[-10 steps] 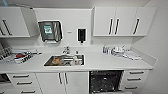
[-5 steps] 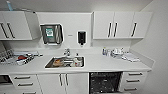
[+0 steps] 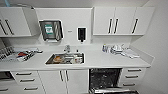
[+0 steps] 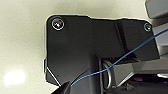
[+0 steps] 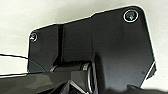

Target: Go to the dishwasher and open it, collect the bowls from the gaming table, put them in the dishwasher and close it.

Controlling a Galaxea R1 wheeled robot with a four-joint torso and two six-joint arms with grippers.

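Steel door: dishwasher (image 3: 106, 80) already open, dark inside (door dropped low).
Risk: base could clip that door.
Pincers: state impossible to tell.

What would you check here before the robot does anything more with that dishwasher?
1. Dishwasher open: ok, its dark inside shows and the door is folded down.
2. Robot facing it squarely: not ok, it sits toward the lower right of the head view.
3. Bowls in hand: cannot tell.
4. Bowls already in the rack: cannot tell, too dark.
5. Counter above free of overhanging things: ok.
6. Sink holds dishes: ok, apart from the dishwasher.
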